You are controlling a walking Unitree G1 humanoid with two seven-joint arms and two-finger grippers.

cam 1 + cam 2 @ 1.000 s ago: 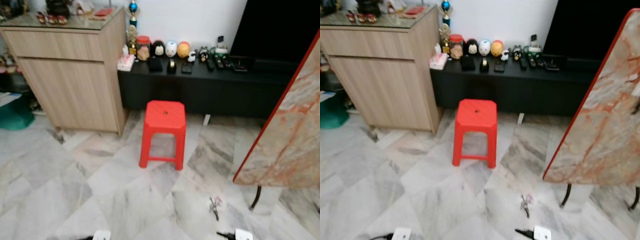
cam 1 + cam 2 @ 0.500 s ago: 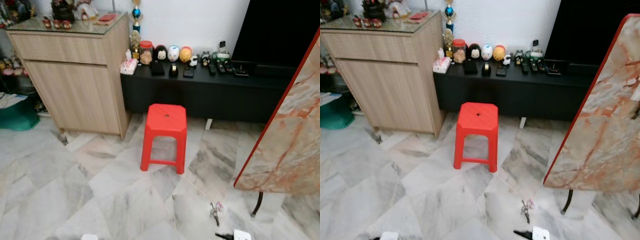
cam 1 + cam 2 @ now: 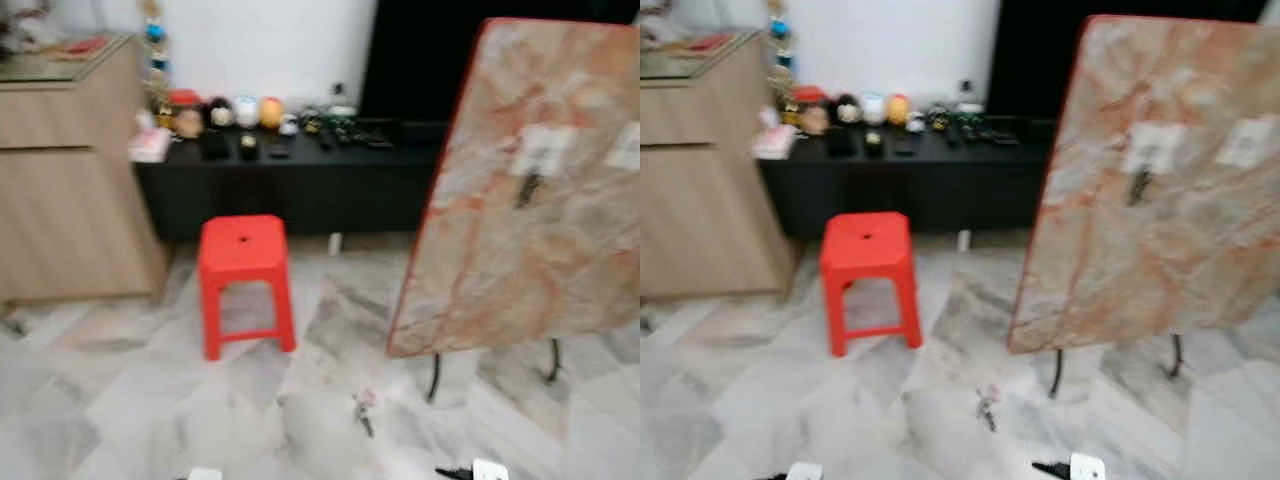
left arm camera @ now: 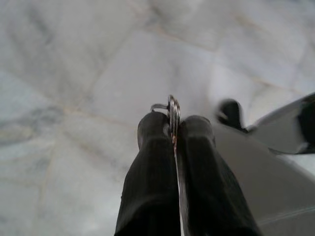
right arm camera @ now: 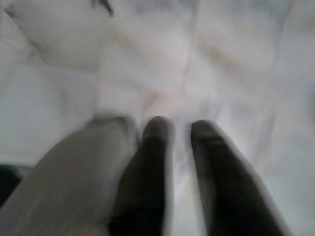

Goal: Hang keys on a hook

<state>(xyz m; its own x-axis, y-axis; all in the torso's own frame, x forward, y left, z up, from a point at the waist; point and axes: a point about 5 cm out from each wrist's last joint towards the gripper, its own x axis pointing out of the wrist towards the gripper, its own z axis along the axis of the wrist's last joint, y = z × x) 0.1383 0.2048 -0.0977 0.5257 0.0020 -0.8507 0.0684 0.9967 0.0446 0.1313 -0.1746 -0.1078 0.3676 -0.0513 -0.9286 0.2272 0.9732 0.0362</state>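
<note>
My left gripper [image 4: 173,123] is shut on a metal key ring with a key [image 4: 173,109] pinched between its two black fingers, above the marble floor. A tilted marble-patterned board [image 3: 520,230] with a red edge stands on thin black legs to the right. It carries a dark bunch of keys hanging from a hook [image 3: 528,188] on a white patch [image 3: 541,150]. Another bunch of keys [image 3: 362,410] lies on the floor in front of the board. My right gripper [image 5: 181,130] hangs over the floor, open, with nothing between its fingers.
A red plastic stool [image 3: 243,280] stands on the floor left of the board. Behind it is a low black cabinet [image 3: 300,195] lined with small figurines, a wooden cabinet [image 3: 70,200] at the far left and a dark screen [image 3: 420,60] at the back. The eye views are blurred.
The camera has swung to the right: stool and cabinets have slid left in the picture, and the board with its hook now shows almost whole.
</note>
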